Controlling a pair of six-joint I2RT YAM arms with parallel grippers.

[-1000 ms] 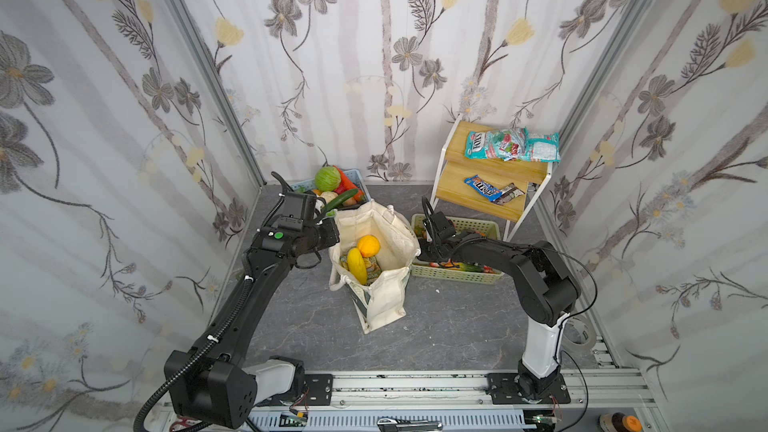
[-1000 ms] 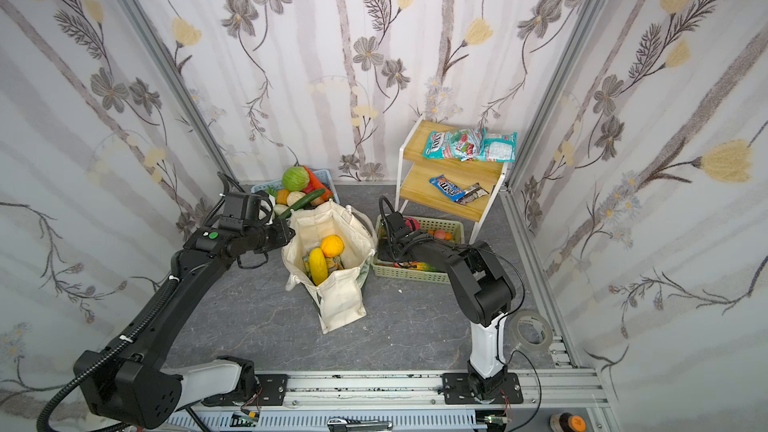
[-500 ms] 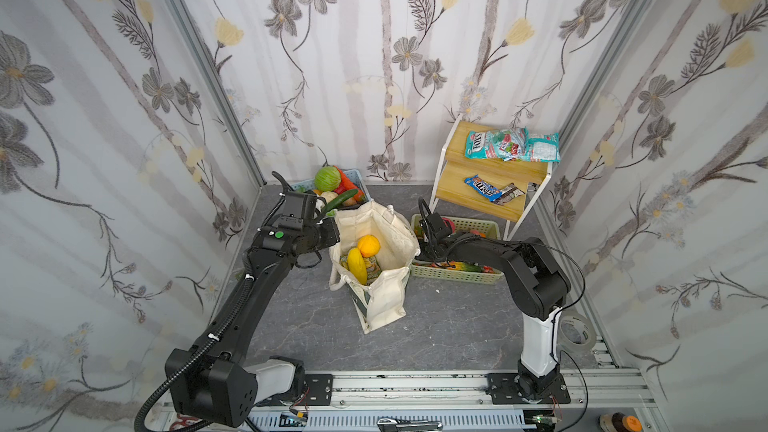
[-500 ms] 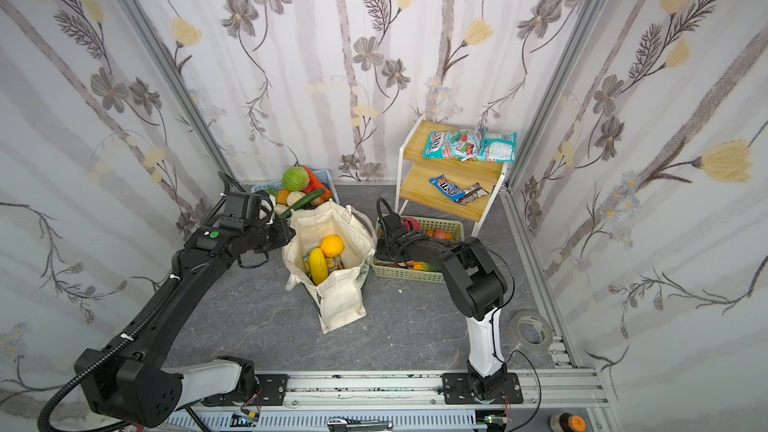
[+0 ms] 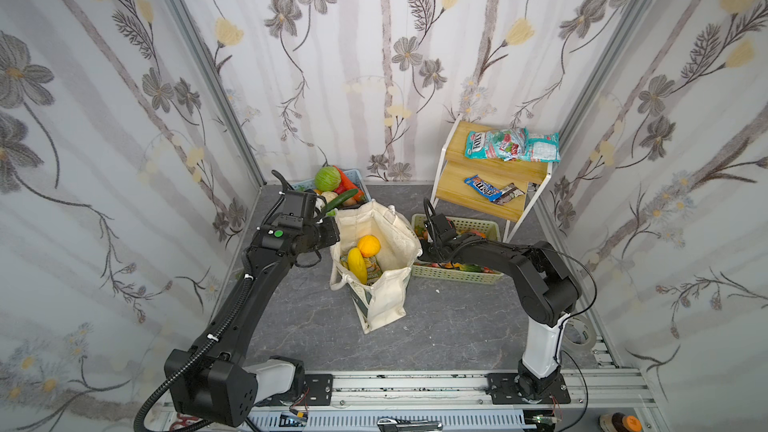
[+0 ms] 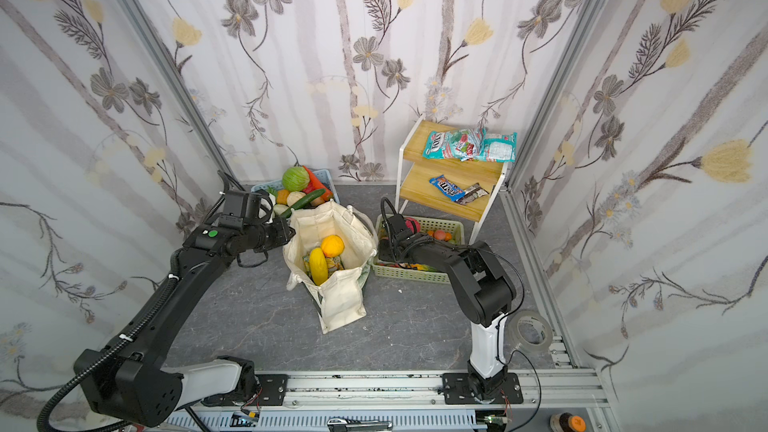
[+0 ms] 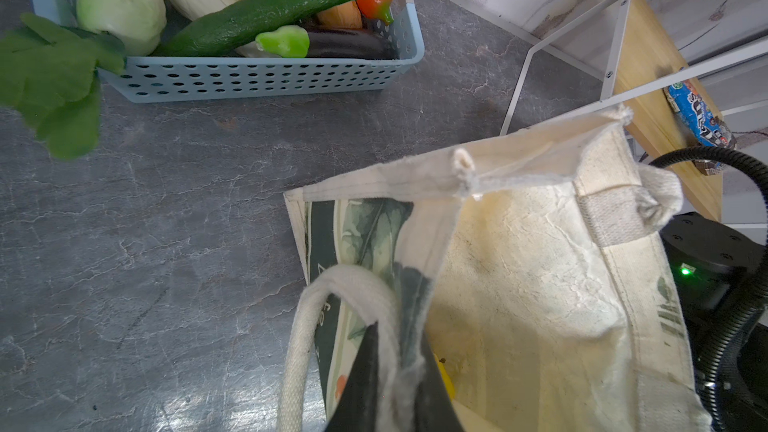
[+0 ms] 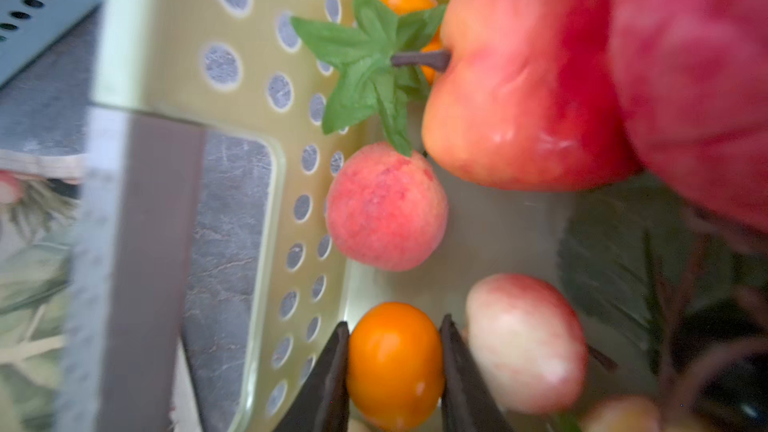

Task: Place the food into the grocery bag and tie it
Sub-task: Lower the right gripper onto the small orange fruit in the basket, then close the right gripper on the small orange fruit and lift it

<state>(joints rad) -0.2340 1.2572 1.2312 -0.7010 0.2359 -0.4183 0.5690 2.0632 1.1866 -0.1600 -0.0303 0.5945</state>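
packing is in hand – the grocery bag (image 5: 386, 297), mid-floor, is pinched at its left rim by the left gripper (image 7: 398, 340); a small orange fruit (image 8: 395, 367) in the pale green basket (image 8: 249, 76) at right is clamped by the right gripper (image 8: 395, 322) – next a lift over to the bag mouth is needed

Robot lab test cell dressed as home/shop corner: floral wallpaper panels (image 5: 374, 56) on alu frame posts (image 5: 202, 64), 2 arm bases (image 5: 528, 388) bolted to metal rail (image 5: 415, 386) at btm of frame, tape roll (image 6: 532, 317) lower right, snack shelf (image 5: 457, 197) right of centre.
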